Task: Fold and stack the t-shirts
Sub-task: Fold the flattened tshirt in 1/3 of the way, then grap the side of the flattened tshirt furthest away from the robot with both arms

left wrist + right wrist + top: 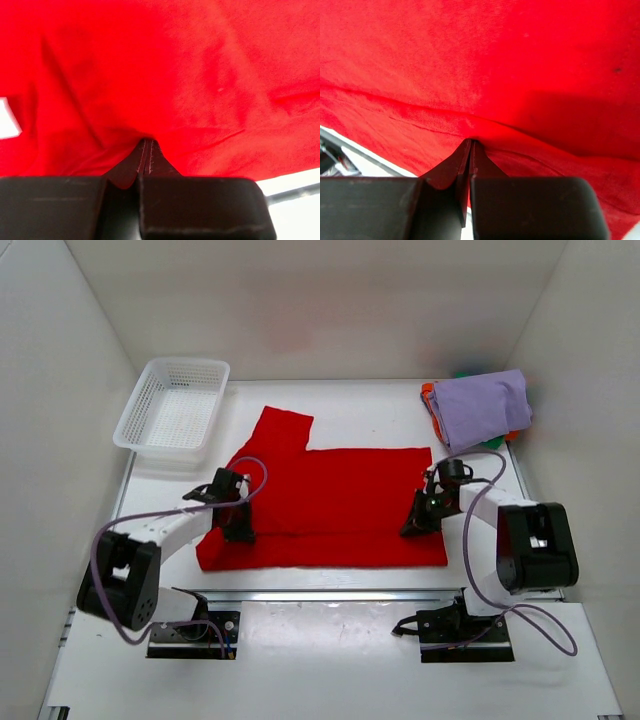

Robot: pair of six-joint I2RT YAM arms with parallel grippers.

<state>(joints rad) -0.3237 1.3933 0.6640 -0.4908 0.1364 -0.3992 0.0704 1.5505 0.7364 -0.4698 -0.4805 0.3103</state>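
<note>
The red t-shirt (330, 502) lies spread flat in the middle of the table, one sleeve sticking out toward the back left. My left gripper (238, 530) is shut on the shirt's left part, and the wrist view shows the cloth (165, 75) bunched at its tips (148, 142). My right gripper (412, 528) is shut on the shirt's right part near its edge, with a fold of cloth (485, 75) pinched at its tips (471, 142). A stack of folded t-shirts, lavender (484, 406) on top of orange and green, sits at the back right.
A white mesh basket (175, 403) stands at the back left. White walls enclose the table on three sides. A metal rail runs just in front of the shirt's hem.
</note>
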